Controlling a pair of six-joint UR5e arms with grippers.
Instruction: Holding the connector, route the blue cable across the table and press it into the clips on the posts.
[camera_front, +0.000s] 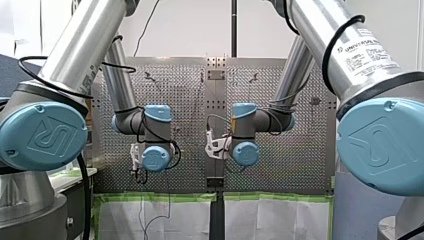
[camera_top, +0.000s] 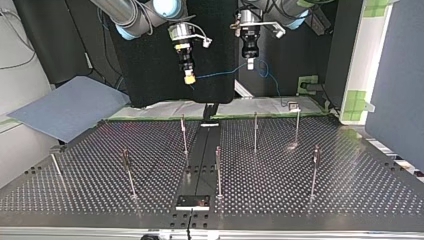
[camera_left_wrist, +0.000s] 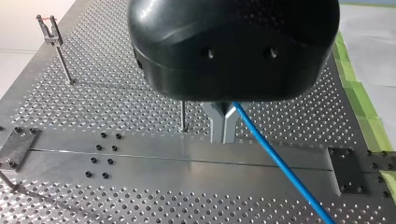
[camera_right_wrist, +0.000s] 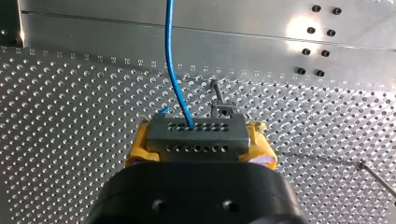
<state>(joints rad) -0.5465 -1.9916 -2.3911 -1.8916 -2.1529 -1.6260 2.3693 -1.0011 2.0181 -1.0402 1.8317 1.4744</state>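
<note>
Two grippers share the load at this stage. My right gripper (camera_right_wrist: 198, 140) pinches the grey connector (camera_right_wrist: 196, 133) across its width between the yellow pads (camera_right_wrist: 134, 153). The blue cable (camera_right_wrist: 173, 70) leaves the connector's face and runs straight ahead.

My left gripper (camera_left_wrist: 222, 137) has its metal fingers (camera_left_wrist: 212, 123) drawn almost together, and the cable passes out between them. I judge this to be a guiding grip on the cable.

In the top view both grippers hang well above the table (camera_top: 350, 165), near its far edge. A short span of cable (camera_top: 220, 74) runs between them, and a slack loop trails beyond the left one. Only the far end of the cable is held, at the far right post, so I judge routing to be at its very start.

Procedure, as I judge it:

1. Hold the connector firmly and level, so the cable does not kink where it exits.
2. Put light tension on the span between the grippers. A sagging span is likely to miss the clip mouth.
3. Carry the span over the nearest of the posts (camera_top: 183, 132) and line it up with the fork of the clip (camera_left_wrist: 49, 27).
4. Descend straight down, with one gripper on each side of the post, until the cable seats.

Caution: the posts are thin and tall, so a sideways pull on the cable would probably bend one. Let the trailing loop feed freely through the left fingers; it could snag on a neighbouring post.
</note>
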